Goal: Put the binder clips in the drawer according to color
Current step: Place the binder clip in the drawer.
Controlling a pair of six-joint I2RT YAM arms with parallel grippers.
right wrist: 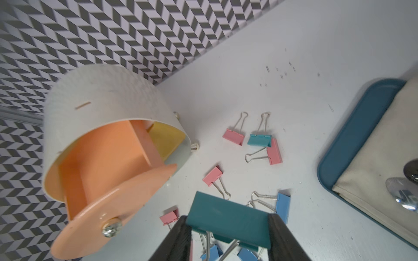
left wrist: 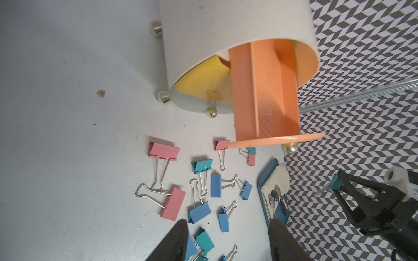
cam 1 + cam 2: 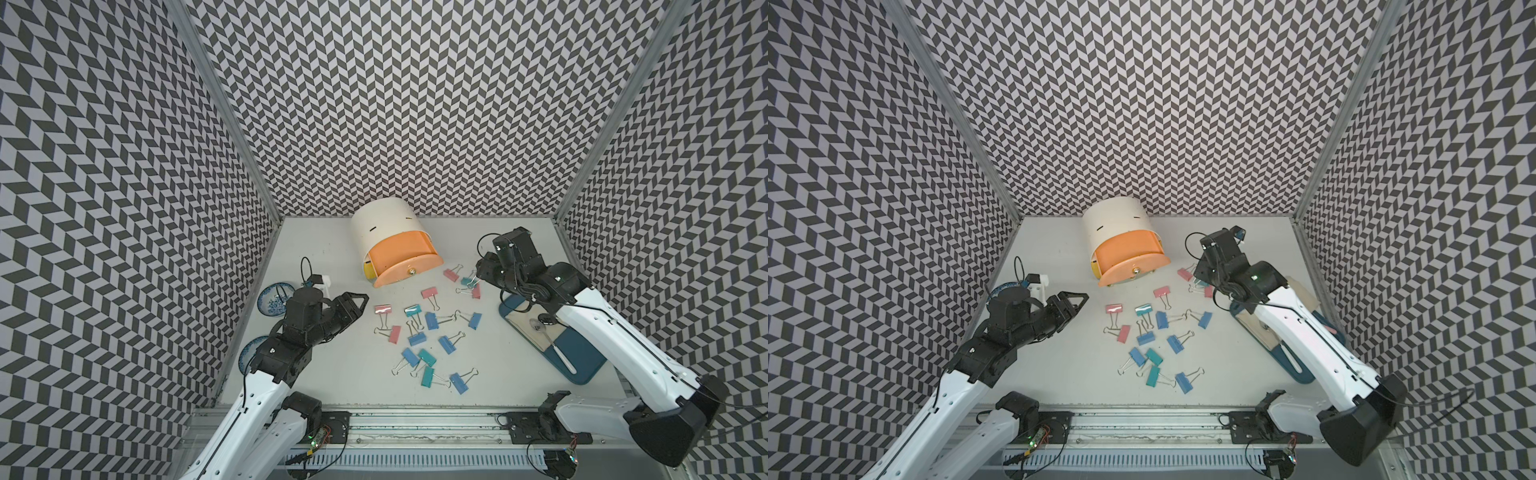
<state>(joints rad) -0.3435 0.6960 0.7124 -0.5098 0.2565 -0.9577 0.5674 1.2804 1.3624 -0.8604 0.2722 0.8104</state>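
The drawer unit is a cream round cabinet (image 3: pixel 384 224) near the back wall. Its orange drawer (image 3: pixel 401 259) stands pulled out, with a yellow drawer (image 2: pixel 203 83) shut beneath it. Several pink, teal and blue binder clips lie scattered in front, such as a pink one (image 3: pixel 383 308), a blue one (image 3: pixel 432 321) and a teal one (image 3: pixel 427 376). My right gripper (image 1: pixel 228 220) is shut on a teal binder clip (image 1: pixel 226 214), held in the air to the right of the drawer. My left gripper (image 3: pixel 358 302) hangs open and holds nothing, left of the clips.
A dark blue tray (image 3: pixel 590 365) with a cloth and spoon lies under my right arm at the right side. Two blue-patterned plates (image 3: pixel 272 299) (image 3: pixel 248 353) sit by the left wall, partly under my left arm.
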